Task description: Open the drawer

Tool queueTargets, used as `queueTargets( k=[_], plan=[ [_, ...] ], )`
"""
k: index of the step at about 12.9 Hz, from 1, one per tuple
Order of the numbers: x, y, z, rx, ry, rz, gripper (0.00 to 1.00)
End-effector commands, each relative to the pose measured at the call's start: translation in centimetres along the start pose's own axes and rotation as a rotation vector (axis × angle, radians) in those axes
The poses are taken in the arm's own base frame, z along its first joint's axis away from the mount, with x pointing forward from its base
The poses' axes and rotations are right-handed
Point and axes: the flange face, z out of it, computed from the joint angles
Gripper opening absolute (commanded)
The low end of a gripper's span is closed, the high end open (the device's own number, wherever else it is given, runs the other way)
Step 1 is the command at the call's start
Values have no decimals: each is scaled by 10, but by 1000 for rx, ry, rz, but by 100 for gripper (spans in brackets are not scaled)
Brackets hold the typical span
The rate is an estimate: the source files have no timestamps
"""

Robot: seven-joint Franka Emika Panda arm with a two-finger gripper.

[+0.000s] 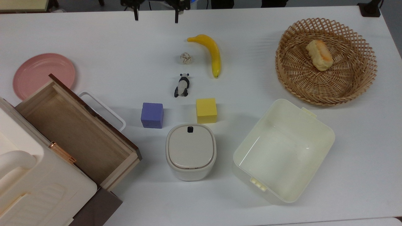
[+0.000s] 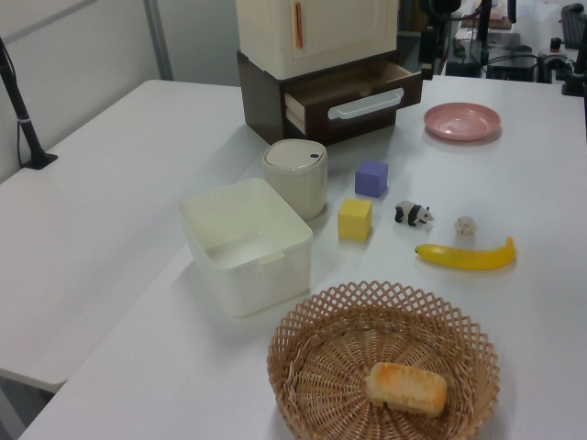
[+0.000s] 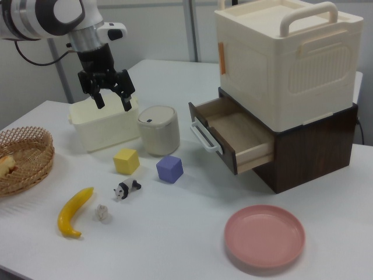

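Top view: straight down over white table [image 1: 94,37], whole layout visible, drawer [image 1: 75,131] bottom left. Left view: low, angled from wicker basket [image 2: 385,367] end, looks toward drawer unit at far end. Right view: opposite end, closer in, pink plate [image 3: 265,236] nearest, basket far left. All three share drawer, purple cube [image 1: 152,115], banana [image 1: 210,53].

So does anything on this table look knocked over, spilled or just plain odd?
Nothing is spilled or broken. The drawer stands pulled out and looks bare inside. The panda stands on its legs. The gripper hangs open in the air, holding nothing. The bread in the basket looks fine.
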Motion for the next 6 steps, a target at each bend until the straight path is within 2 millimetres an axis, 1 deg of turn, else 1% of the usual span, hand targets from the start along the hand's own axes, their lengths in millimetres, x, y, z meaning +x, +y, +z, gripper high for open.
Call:
queueTargets(
  k=[1,2,6],
  plan=[
    [-3,16,12,24,-65,42,100],
    [-1,14,17,24,-69,41,100],
    [0,15,16,26,-65,41,100]
  ],
)
